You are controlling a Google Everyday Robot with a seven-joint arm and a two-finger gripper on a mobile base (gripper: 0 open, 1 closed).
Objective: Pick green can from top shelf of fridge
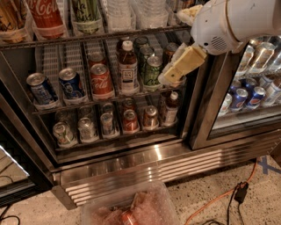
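The green can point(86, 14), tall with pale markings, stands on the top shelf point(109, 36) of the fridge point(145, 165), to the right of a tall red Coca-Cola can point(45, 17). Its lid is cut off by the top of the view. My gripper point(179, 67), cream-coloured on a white arm point(228, 22), hangs in front of the right end of the middle rack. It is lower than the green can and well to its right, touching nothing that I can see.
Clear plastic bottles point(149, 11) stand right of the green can. Short cans and brown bottles point(127, 68) fill the two lower racks. A closed glass door point(246, 96) is at right. A plastic bin point(131, 211) and an orange cable point(219, 200) lie on the floor.
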